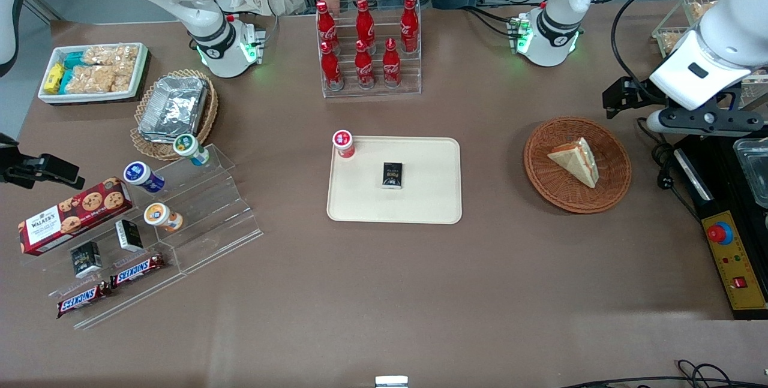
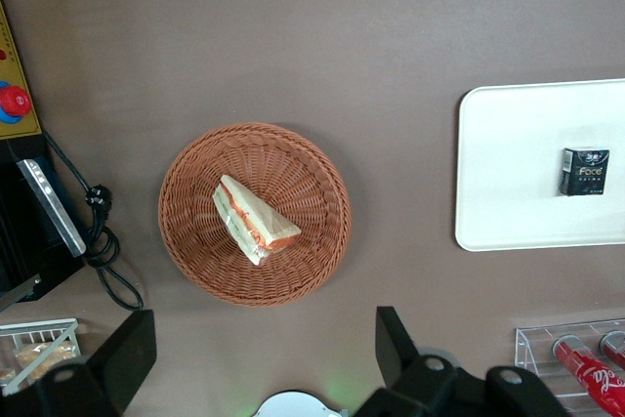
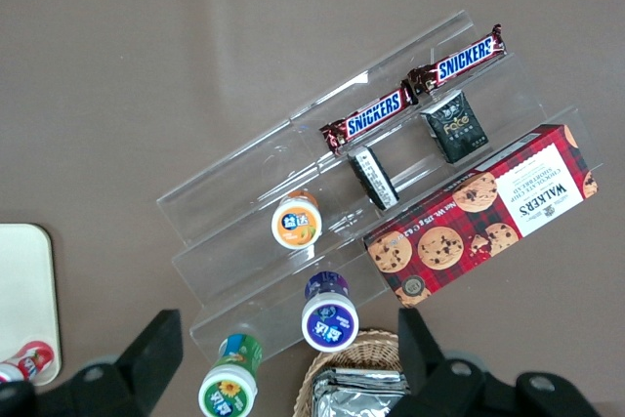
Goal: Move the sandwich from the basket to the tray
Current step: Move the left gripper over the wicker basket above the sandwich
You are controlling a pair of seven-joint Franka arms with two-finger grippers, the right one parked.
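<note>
Sandwich [image 1: 577,160] lay in the basket [image 1: 612,190]. Gripper [image 2: 264,358] hung above the table beside the basket, its 2 fingers [image 2: 127,354] spread wide, holding nothing. Tray [image 1: 432,205] sat well apart.

The front view looks steeply down on the whole table [image 1: 384,292]. The left wrist view hangs high over the basket [image 2: 255,214], facing straight down past the open tool [image 2: 264,358]; both views share basket and tray [image 1: 393,179].
</note>
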